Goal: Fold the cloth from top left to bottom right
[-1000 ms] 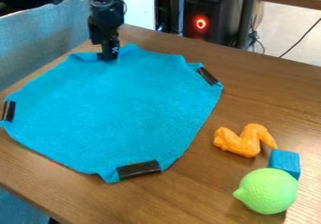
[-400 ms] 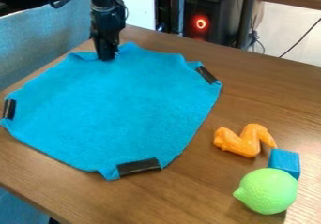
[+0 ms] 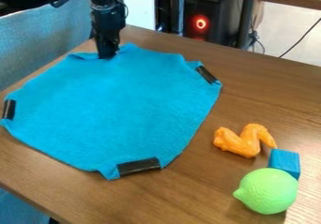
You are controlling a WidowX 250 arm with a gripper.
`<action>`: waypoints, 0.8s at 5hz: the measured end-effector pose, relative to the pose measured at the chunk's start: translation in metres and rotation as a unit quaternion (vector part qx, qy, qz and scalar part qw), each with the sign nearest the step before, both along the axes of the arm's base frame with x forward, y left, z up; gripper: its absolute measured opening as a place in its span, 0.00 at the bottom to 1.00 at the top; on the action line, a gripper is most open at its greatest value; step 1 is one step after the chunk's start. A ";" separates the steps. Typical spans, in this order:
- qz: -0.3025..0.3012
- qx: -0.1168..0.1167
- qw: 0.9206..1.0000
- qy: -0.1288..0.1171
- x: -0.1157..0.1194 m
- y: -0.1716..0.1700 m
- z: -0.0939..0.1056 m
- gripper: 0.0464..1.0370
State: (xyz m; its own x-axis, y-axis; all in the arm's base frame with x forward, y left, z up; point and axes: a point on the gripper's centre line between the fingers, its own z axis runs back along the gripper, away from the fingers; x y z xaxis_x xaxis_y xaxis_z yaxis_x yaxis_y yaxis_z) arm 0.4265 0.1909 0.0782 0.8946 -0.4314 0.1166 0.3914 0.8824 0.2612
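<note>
Brown table point(image 3: 188, 204), viewed at a slant; grey-blue fabric panel point(image 3: 37, 40) along its left side, dark box with a red ring of light point(image 3: 201, 23) beyond the far edge.

Gripper point(image 3: 107, 54): pointed down at the far, upper-left part of the blue cloth point(image 3: 113, 108), tip against the fabric. State of jaws: cannot tell whether apart, together or clamped on cloth.

Change: compared with a second ago, the near and right edges of the cloth sit slightly closer to the far side of the table; the gripper tip is also a little farther back. Reading: contact probably drags the whole cloth backward. No fold across it yet; a hold on the far edge looks like the step in hand. Next, a lift, then a carry toward the lower right. Risk: the edge slips free, or the cloth slides along instead of folding.

Counts, outward from the jaws:
- cloth: 1, spread nearly flat, far edge rumpled.
- black strips: 3, at its right point(image 3: 206, 75), left point(image 3: 9, 109) and near point(image 3: 138, 166) corners.
- orange toy: 1 point(image 3: 243, 141), right of the cloth, apart from it.
- blue block: 1 point(image 3: 285, 161), beside the toy.
- green fruit: 1 point(image 3: 268, 191), in front of the block.
</note>
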 end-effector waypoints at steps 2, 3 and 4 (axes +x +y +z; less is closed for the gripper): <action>-0.020 -0.036 0.998 -0.047 -0.015 -0.022 0.054 0.01; -0.061 -0.027 0.997 -0.038 -0.041 -0.054 0.053 0.01; -0.108 -0.010 0.993 -0.038 -0.070 -0.085 0.053 0.01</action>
State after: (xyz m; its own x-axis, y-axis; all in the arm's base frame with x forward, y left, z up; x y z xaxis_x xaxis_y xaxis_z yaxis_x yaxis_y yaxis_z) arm 0.3566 0.1059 0.1308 0.7702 -0.6089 0.1899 0.5517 0.7854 0.2807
